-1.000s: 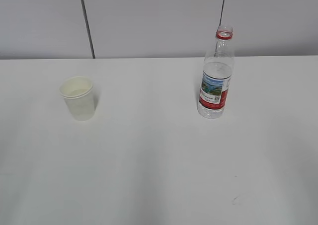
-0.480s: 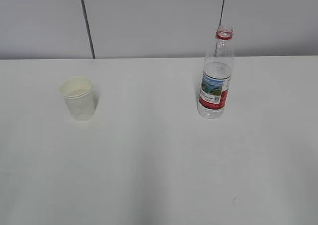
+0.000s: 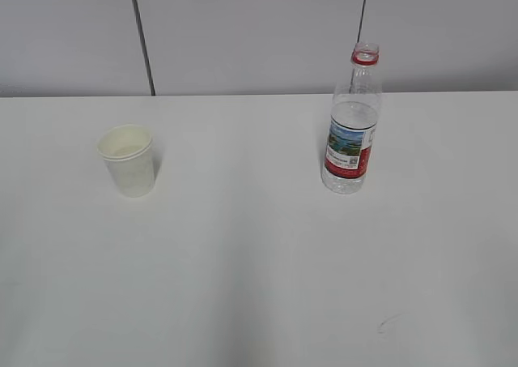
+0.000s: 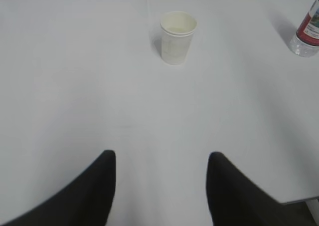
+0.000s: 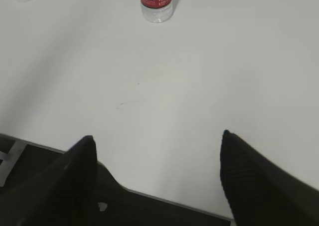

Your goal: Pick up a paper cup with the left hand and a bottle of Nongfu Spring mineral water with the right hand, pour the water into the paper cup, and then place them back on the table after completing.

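White table [image 3: 243, 270] filling most of every view, plain apart from a faint scuff mark [image 3: 388, 323] near the front right in the exterior view. Grey panelled wall [image 3: 243, 35] behind the far edge, split by two dark vertical seams.

Nongfu Spring mineral water bottle [image 3: 351, 124] upright on the right half, uncapped, red ring at the neck, red and white label with a landscape picture, water reaching the shoulder. Only the base and lower label seen at the top of the right wrist view [image 5: 156, 1], and at the far right edge of the left wrist view [image 4: 308, 31].

Paper cup [image 3: 127, 160] upright on the left half, well apart from the bottle, off-white, mouth open upward. Centred ahead in the left wrist view [image 4: 177, 37].

Left hand [image 4: 160, 186] well above the near part of the table, its two dark fingers [image 4: 94, 186] spread wide, nothing between them, cup well ahead. Right hand [image 5: 157, 176] at the near table edge, fingers [image 5: 254, 181] likewise spread wide and holding nothing, bottle well ahead and slightly left of centre. Neither arm visible in the exterior view.
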You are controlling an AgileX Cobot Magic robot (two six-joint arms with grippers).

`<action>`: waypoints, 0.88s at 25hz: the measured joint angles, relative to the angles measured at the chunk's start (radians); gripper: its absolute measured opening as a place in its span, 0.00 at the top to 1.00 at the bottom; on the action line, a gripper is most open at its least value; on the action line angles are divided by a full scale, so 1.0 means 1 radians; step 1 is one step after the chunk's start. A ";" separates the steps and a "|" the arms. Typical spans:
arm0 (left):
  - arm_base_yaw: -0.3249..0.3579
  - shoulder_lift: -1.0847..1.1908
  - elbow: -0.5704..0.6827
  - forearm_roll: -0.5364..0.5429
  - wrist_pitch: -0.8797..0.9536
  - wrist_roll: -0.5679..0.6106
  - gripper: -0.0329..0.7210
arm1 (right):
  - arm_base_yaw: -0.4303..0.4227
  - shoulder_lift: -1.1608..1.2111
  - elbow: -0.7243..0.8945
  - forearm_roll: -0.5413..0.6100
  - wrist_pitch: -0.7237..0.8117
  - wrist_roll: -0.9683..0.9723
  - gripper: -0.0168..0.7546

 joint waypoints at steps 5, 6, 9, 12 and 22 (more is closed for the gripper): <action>0.000 0.000 0.000 0.000 0.000 0.000 0.46 | 0.000 0.000 0.006 -0.013 0.000 0.000 0.24; 0.000 0.000 0.000 0.000 0.000 0.000 0.46 | 0.000 0.000 0.006 -0.015 0.000 0.000 0.24; 0.000 -0.002 0.000 -0.001 0.000 0.000 0.46 | 0.000 0.000 0.006 -0.015 -0.002 0.000 0.24; 0.000 -0.004 0.000 -0.001 0.000 0.000 0.46 | 0.000 0.000 0.006 -0.016 -0.002 0.000 0.24; 0.000 -0.005 0.000 0.036 0.000 0.000 0.46 | 0.000 0.000 0.006 -0.020 -0.002 0.000 0.24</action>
